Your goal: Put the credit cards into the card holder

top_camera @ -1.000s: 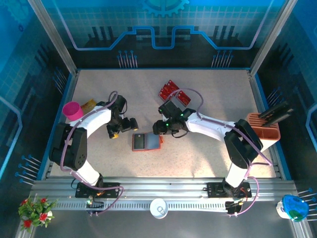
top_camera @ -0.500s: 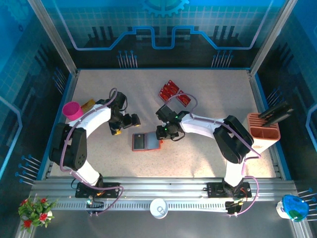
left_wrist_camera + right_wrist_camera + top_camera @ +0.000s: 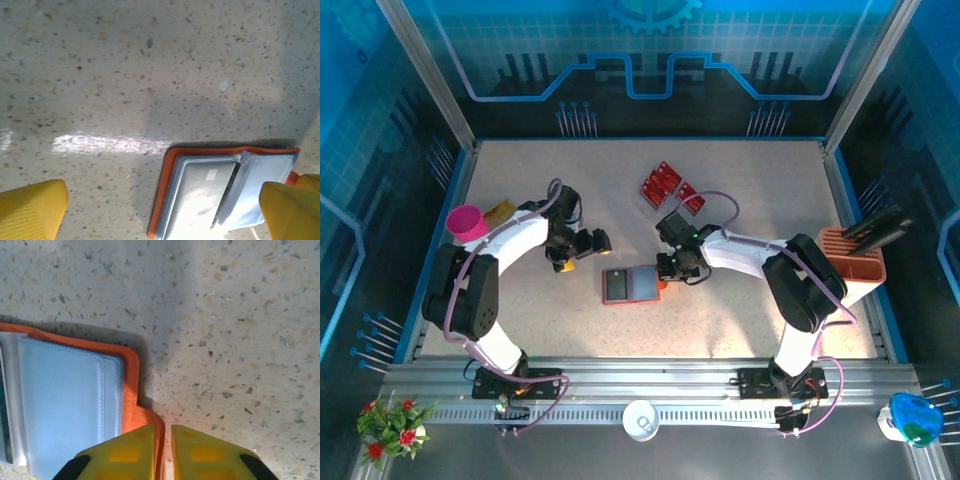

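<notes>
The card holder [image 3: 630,286] lies open on the table, orange-red outside with grey pockets facing up. It fills the lower right of the left wrist view [image 3: 220,190] and the left of the right wrist view [image 3: 65,395]. My right gripper [image 3: 668,276] [image 3: 167,440] is slightly open by the orange tab at the holder's right edge. My left gripper [image 3: 583,250] [image 3: 162,202] stands wide open just left of the holder, holding nothing. Red credit cards [image 3: 660,182] lie in two small groups at the back, the second group [image 3: 689,197] beside the first.
A pink cup [image 3: 467,221] and a yellow-orange snack bag [image 3: 500,211] sit at the left edge. The orange slotted rack [image 3: 852,266] with a black item stands at the right edge. A white cup [image 3: 640,419] sits on the front rail.
The right gripper has dragged the card holder to the right by its tab. The left gripper has followed it a little to the right, still open.
</notes>
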